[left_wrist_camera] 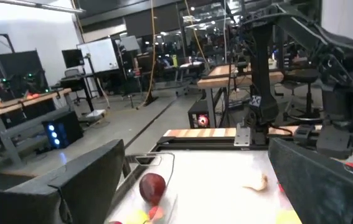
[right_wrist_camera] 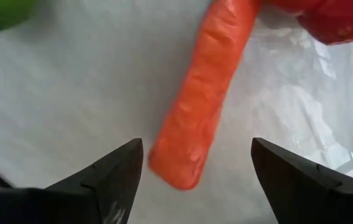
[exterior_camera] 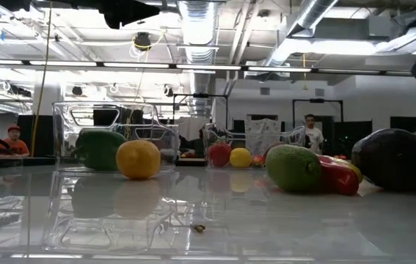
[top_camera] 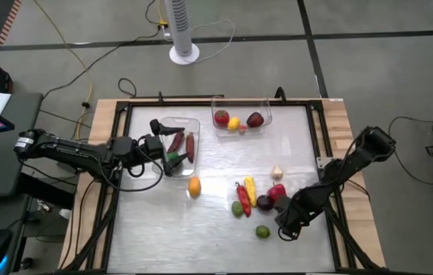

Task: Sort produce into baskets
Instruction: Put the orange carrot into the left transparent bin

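Observation:
My right gripper [top_camera: 283,221] [right_wrist_camera: 198,152] is open low over the table. Its fingers stand on either side of the near end of an orange carrot [right_wrist_camera: 204,99], which lies flat on the table. My left gripper [top_camera: 164,150] [left_wrist_camera: 195,180] is open and empty over the left clear basket [top_camera: 179,122], which holds dark red peppers [top_camera: 176,141] and a green piece [top_camera: 173,158]. The right clear basket [top_camera: 240,126] holds a tomato [top_camera: 221,118], a lemon [top_camera: 234,122] and a dark red apple [top_camera: 255,119]. An orange [top_camera: 194,186] lies between the baskets and the loose pile.
Loose produce lies on the table near my right gripper: a yellow pepper [top_camera: 250,191], a red chili [top_camera: 243,200], a green piece [top_camera: 237,208], a red pepper [top_camera: 277,191], a dark purple piece [top_camera: 264,203], a lime-green round one [top_camera: 263,231], a garlic bulb [top_camera: 277,173].

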Available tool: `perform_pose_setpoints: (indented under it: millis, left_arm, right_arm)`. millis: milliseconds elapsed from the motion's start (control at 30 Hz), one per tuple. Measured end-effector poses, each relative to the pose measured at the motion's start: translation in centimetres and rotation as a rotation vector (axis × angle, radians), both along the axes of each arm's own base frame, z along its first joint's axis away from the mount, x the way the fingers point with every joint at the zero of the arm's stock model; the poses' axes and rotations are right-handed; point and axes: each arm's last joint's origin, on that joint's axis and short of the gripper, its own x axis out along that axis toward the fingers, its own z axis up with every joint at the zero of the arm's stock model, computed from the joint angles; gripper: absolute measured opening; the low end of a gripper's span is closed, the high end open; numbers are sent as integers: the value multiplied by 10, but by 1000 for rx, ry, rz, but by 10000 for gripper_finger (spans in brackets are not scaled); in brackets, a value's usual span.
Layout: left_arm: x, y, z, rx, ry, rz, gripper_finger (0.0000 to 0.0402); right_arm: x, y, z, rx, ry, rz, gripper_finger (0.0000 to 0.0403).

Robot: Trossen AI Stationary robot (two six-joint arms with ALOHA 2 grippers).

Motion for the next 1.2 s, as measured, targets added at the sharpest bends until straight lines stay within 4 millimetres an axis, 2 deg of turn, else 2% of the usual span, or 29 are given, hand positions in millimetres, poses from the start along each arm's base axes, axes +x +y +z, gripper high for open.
perform_pose_setpoints:
  millis: [167, 400, 667, 867, 1100, 1200]
  left_arm:
    - [-1, 1, 1, 16, 1, 52, 387]
    - [-1, 2, 2, 23, -5, 79, 387]
    - [-1, 2, 2, 25, -13, 82, 387]
    - [-2, 2, 5, 24, -38, 94, 387]
    - [-2, 0, 6, 5, -52, 74, 387]
    - [-2, -2, 6, 5, -52, 65, 387]
  right_arm:
    - [-7, -6, -13, -28, 33, -22, 297]
    - [-8, -7, -21, -11, 9, 11, 252]
    - [-13, -9, -27, -10, 15, 46, 143]
    - [-7, -14, -21, 92, 72, 86, 143]
    - [-1, -8, 6, 258, 194, 144, 168]
    - [5, -1, 23, 346, 185, 189, 167]
